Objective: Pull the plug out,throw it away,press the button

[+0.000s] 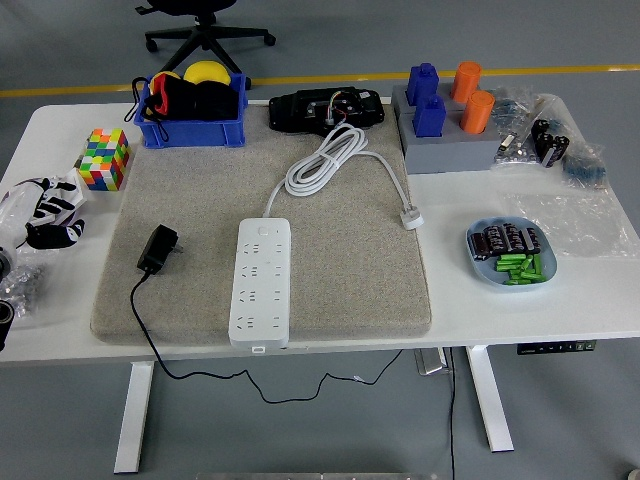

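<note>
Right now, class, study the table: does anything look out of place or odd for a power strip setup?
Yes. The black plug lies loose on the grey mat, left of the white power strip, in no socket. Its cable trails off the table's near edge. The strip's own white plug also lies unplugged on the mat.

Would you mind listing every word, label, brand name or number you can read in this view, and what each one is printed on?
No text is legible anywhere in this view.
Power strip: a small mark near its near end, too small to read.
Control panel under the table's edge: button markings too small to read.
Black device at the back: any print on it is blurred.
</note>
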Available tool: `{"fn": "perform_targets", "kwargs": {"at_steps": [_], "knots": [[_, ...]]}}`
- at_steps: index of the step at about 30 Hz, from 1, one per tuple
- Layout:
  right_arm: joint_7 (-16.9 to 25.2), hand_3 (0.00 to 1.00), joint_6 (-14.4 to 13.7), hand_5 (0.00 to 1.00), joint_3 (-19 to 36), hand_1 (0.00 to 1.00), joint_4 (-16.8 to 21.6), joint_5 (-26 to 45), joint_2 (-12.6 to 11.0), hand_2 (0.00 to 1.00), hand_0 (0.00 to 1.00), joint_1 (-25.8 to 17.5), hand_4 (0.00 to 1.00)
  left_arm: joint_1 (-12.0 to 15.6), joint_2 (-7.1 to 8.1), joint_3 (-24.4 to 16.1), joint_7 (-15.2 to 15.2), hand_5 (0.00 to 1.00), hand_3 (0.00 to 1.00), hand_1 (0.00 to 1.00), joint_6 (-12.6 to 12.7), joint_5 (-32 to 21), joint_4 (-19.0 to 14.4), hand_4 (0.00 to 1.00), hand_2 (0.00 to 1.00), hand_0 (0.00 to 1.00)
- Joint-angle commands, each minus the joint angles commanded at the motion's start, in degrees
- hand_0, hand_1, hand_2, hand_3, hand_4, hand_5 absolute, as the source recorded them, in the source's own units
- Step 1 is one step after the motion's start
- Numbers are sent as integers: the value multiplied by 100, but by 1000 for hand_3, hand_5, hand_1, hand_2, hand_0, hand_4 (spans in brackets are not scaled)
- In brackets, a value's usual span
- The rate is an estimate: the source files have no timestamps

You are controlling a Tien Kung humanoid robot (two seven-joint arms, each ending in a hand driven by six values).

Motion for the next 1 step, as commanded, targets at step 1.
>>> {"fn": "perform_targets", "kwargs": {"at_steps": [1], "knots": [[0, 635, 0, 601, -8, 680, 0, 3, -3, 663, 728, -3, 743, 0, 0, 0, 0, 2, 805, 719, 1, -2, 0, 631, 660, 728]]}}
